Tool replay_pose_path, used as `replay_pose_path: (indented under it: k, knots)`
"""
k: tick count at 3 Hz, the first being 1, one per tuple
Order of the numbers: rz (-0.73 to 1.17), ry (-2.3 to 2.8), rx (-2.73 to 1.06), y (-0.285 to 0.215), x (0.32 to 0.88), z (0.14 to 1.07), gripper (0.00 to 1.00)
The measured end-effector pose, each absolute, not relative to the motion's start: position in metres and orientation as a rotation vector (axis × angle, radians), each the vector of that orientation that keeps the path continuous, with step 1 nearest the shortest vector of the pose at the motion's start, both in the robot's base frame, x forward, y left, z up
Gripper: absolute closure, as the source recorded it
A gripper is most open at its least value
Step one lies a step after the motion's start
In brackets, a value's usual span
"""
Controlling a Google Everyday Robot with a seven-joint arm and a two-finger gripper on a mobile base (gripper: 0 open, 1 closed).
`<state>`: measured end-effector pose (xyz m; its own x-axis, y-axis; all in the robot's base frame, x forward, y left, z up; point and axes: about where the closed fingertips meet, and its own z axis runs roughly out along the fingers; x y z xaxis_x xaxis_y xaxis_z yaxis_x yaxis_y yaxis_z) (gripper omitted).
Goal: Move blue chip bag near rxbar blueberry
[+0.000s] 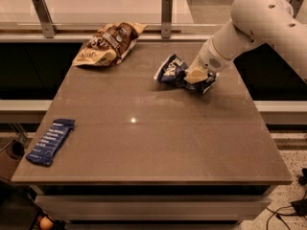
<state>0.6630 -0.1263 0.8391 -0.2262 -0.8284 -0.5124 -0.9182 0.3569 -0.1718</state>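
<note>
**While gripper (194, 75) pinches chip bag (170, 70) back-right, bar (50, 141) sits front-left**

Gripper fingers are closed on the chip bag's right half, and the foil is bunched around them. The bag's left end sticks out free toward table centre. Can't tell if the bag touches the top or rides just off it.

Arm (259, 23) comes in over the right edge, from the back-right.

Bar lies at the front-left corner, right on the left edge, long side running roughly along it, near end close to the front edge. It is well apart from the chip bag, diagonally across the table (192, 143).

The run between them is bare tabletop with one glare spot. The front and right side are open surface too.

Brown bag (109, 44) lies back-left near the back edge, off that diagonal, apart from both. Two rail posts (166, 11) stand behind the back edge.
</note>
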Motion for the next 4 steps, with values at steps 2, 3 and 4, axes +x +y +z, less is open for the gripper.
replay_pose_path:
  k: [2,3,4]
  knots:
    - [0.225,2.099,-1.513,-0.126,0.663,0.84,1.0]
    - [0.225,2.099,-1.513,-0.126,0.663,0.84,1.0]
    - [0.189,2.068,-1.536,-0.123,0.644,0.86,1.0]
